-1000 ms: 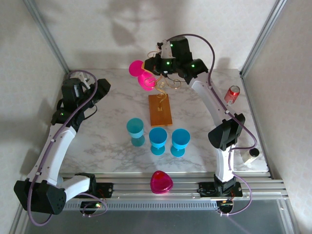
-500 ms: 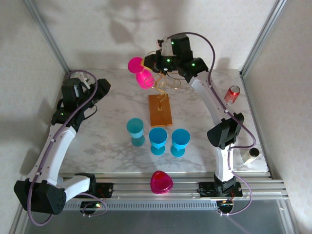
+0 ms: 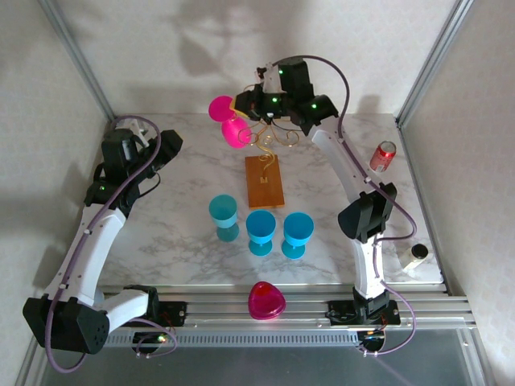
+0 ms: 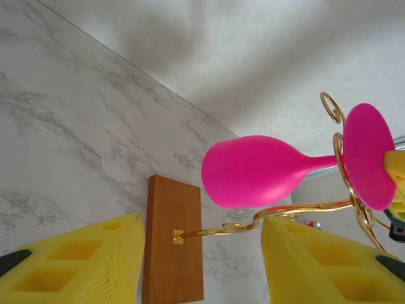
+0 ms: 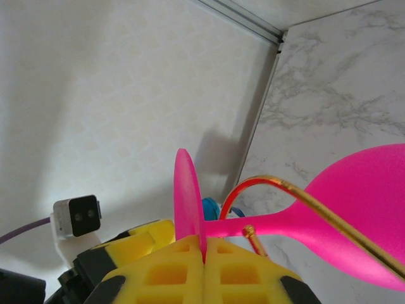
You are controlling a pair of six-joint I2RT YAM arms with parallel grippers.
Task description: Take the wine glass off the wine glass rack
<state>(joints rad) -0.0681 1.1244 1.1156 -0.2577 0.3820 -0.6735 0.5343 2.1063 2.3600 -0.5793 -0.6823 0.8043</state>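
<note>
here the right claw [image 5: 204, 252] pinches the wine glass [image 5: 357, 215] by its foot.

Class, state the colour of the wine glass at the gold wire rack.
The wine glass is bright pink, clearest in the left wrist view.

left arm: elbow bent, well left of the wine glass rack [image 3: 265, 182] | left gripper [image 3: 165, 149]: jaws apart, holding nothing, facing rack | right arm: stretched to rack top | right gripper [image 5: 204, 246]: clamped on wine glass [image 5: 354, 209] foot
</note>
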